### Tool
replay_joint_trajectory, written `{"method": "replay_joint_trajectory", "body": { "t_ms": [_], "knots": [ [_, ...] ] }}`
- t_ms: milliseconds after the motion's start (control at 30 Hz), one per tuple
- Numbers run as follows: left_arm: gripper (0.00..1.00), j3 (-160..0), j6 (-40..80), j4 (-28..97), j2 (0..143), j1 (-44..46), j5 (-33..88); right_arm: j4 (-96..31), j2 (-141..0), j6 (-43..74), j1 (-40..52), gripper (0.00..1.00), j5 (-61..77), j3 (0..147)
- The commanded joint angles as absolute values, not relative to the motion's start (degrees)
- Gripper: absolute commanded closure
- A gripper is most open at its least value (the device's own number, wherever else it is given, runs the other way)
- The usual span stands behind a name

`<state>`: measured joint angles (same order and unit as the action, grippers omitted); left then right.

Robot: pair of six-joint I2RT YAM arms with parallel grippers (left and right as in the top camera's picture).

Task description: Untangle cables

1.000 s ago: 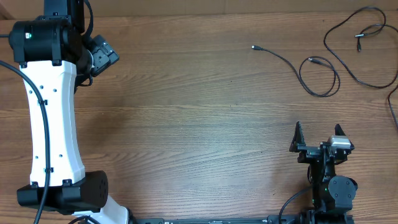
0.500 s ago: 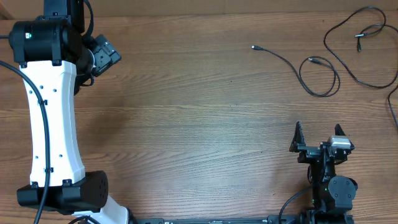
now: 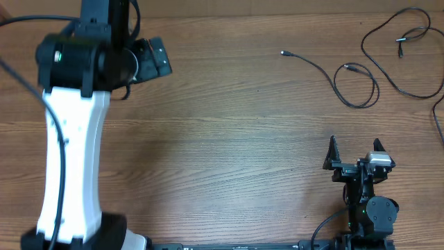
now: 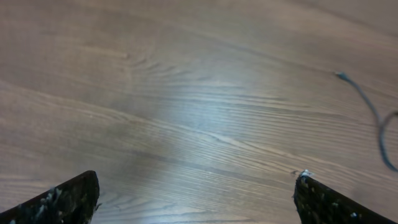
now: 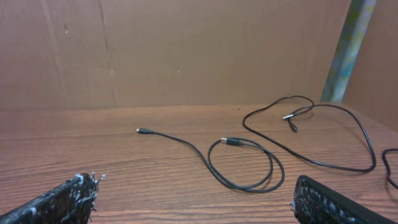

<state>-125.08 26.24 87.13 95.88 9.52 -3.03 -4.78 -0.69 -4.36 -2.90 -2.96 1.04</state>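
Note:
Two thin black cables lie at the far right of the wooden table. One cable [image 3: 312, 62] runs from a small plug tip into a loop; it also shows in the right wrist view [image 5: 231, 142] and at the right edge of the left wrist view [image 4: 364, 99]. The other cable [image 3: 416, 95] curls in the far right corner, close beside the loop, and shows in the right wrist view [image 5: 292, 118]. I see no crossing between them. My left gripper [image 3: 156, 59] [image 4: 196, 199] is open and empty over bare wood at the far left. My right gripper [image 3: 355, 149] [image 5: 196, 199] is open and empty, near the front edge, short of the loop.
A cardboard wall [image 5: 186, 50] stands behind the table's far edge. Another stretch of thin black cord [image 3: 437, 118] runs off the right edge. The left arm's white link [image 3: 69, 160] spans the left side of the table.
My left arm has swung to the right, carrying its gripper along the far side of the table. The right arm and the cables have not moved.

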Motion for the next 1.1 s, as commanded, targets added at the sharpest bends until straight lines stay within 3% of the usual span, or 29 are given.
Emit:
{"method": "replay_joint_trajectory", "body": {
  "t_ms": [0,200,500,1067],
  "knots": [
    [0.00,-125.23,24.38,87.02,88.84,11.57,-6.66,-4.60,-0.16,-4.58,-2.63,0.00,-2.70,0.43],
    [0.00,-118.17,24.40,85.21,79.79,11.66,-11.05,-4.60,-0.14,-4.58,-2.59,0.00,-2.72,0.43],
    [0.00,-87.09,24.45,71.81,58.87,11.64,-15.51,-4.60,-0.14,-4.58,-2.52,0.00,-2.70,0.43],
    [0.00,-81.38,24.43,75.20,56.86,11.64,-12.03,-4.60,-0.14,-4.58,-2.52,0.00,-2.70,0.43]
  ]
}}
